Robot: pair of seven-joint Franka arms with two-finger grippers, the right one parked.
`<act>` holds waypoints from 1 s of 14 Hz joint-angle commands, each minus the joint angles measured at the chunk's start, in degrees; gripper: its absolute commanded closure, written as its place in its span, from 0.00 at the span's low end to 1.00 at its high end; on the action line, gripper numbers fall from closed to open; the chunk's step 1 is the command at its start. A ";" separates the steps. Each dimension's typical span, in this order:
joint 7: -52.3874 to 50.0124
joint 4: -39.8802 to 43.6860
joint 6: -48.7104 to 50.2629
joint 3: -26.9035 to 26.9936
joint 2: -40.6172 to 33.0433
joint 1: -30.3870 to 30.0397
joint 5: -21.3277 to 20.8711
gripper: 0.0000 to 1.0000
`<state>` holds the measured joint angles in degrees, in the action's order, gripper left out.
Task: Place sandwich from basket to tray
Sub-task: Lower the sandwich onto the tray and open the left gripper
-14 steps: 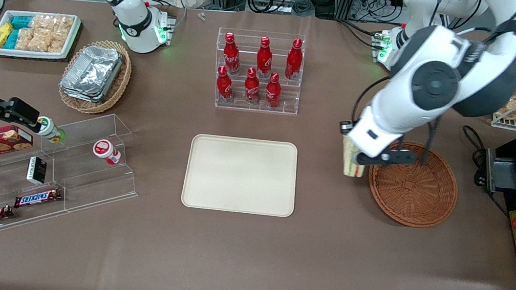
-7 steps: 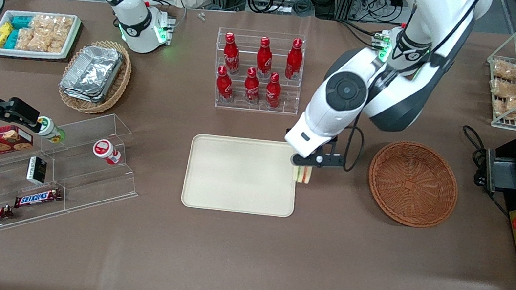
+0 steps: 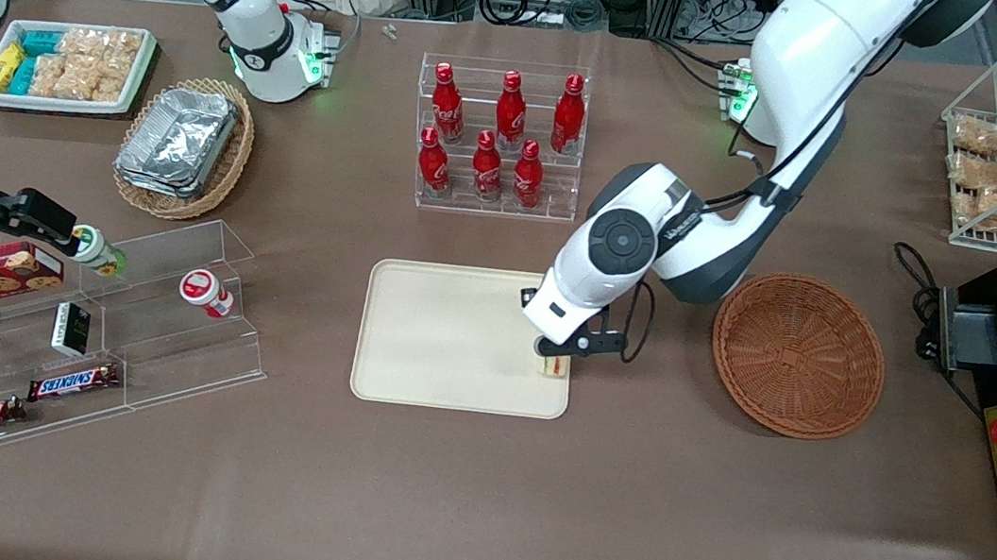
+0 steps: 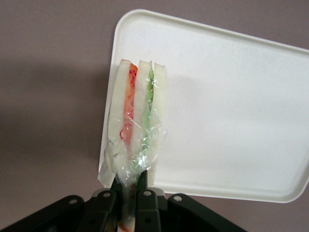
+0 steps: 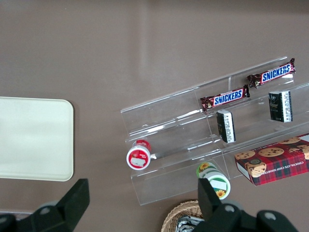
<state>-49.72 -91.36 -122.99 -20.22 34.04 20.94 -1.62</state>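
Brown tabletop [image 3: 471,505] on my feed. Nearest the front camera, cream tray [image 3: 411,374], lying flat. My claw [image 3: 558,356] hangs over the tray's corner toward the working arm's end, clamped on the wrapped sandwich [image 4: 136,128], which points down at the tray edge. Woven basket [image 3: 798,355] sits beside the tray, apart from it. Farther off, rack of red soda bottles [image 3: 499,137].
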 commanded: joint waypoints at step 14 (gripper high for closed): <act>-0.21 -0.74 17.50 0.53 -10.73 -0.98 -3.74 0.00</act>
<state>-50.00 -89.07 -109.75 -19.96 30.16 20.91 -4.50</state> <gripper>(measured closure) 0.035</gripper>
